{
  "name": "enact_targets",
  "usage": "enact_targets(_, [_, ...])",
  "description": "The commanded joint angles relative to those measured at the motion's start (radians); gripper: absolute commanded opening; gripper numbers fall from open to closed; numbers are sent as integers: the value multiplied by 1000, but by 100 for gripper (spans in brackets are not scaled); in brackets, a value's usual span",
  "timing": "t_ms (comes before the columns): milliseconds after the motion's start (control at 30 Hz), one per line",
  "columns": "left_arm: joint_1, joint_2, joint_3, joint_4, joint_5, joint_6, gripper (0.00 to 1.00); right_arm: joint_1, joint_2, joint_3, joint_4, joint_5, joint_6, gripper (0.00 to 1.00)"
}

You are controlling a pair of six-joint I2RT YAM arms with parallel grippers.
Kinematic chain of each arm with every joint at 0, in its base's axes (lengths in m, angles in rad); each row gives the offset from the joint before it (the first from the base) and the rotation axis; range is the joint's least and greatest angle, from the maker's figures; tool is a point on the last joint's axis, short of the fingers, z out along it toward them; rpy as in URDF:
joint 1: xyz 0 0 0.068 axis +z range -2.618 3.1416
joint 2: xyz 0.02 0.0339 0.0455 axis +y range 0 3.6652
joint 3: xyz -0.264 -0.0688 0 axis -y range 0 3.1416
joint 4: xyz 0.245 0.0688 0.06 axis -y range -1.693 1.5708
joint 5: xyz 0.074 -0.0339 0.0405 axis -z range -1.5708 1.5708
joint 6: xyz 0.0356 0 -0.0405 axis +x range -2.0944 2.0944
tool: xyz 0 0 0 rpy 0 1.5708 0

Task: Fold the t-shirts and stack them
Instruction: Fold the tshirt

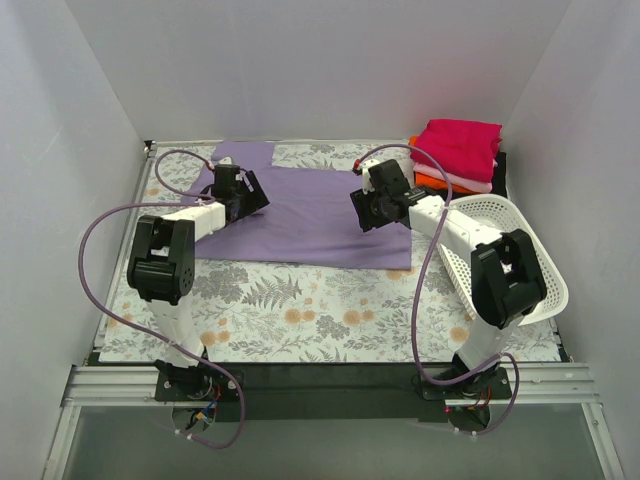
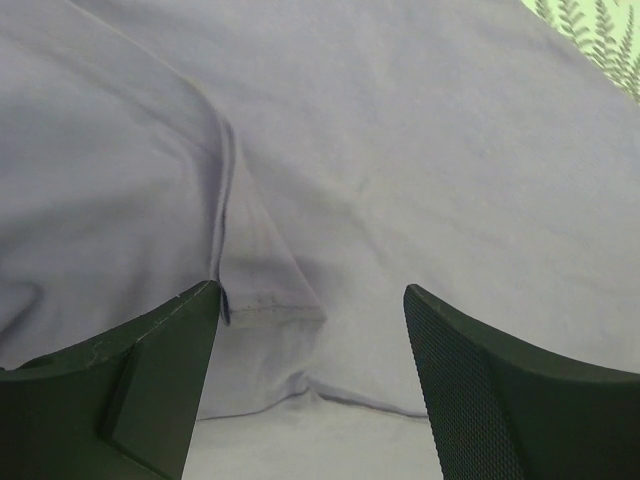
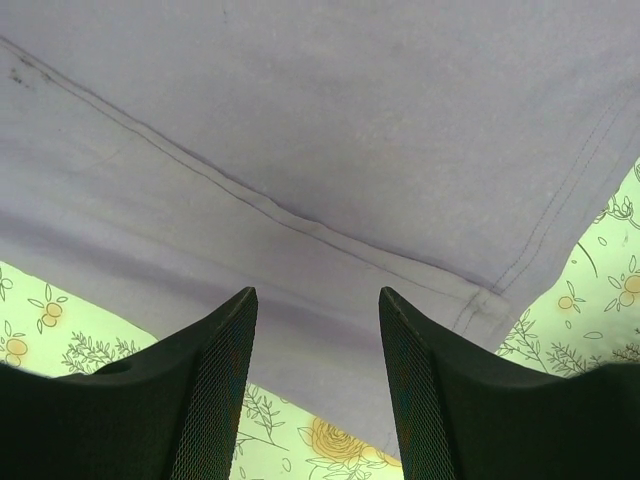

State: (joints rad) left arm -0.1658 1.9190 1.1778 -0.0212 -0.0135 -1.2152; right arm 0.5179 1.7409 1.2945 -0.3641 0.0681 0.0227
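Across the back of the floral table (image 1: 300, 310) the lavender t-shirt (image 1: 320, 215) lies spread flat. The left arm (image 1: 165, 255) and the right arm (image 1: 500, 270) bend inward over its two sides. The left gripper (image 1: 258, 190) hovers with jaws apart above a sleeve fold. The right gripper (image 1: 362, 212), jaws apart and empty, hangs over a stitched hem corner. The folded stack (image 1: 455, 150) sits in the far right corner.
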Motion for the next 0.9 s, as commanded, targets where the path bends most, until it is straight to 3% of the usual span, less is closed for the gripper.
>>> enact_targets(0, [-14,1,36,38,49,-17,68,7,-57,-6,13,2,3,48])
enact_targets(133, [-29,15,69,70,73,-23,68,7,-67,-15,13,10,3,48])
enact_targets(333, [-31,11,46,234,242,-26,68,7,-66,-15,13,7,5,48])
enact_targets(467, [-29,-41,19,267,250,-3,69,7,-57,-1,13,-2,5,48])
enact_targets(667, [80,-218,-67,112,61,43,72,8,-34,49,16,-36,-6,48])
enact_targets(867, [195,-278,-118,-17,-196,114,74,8,8,80,34,-92,-17,48])
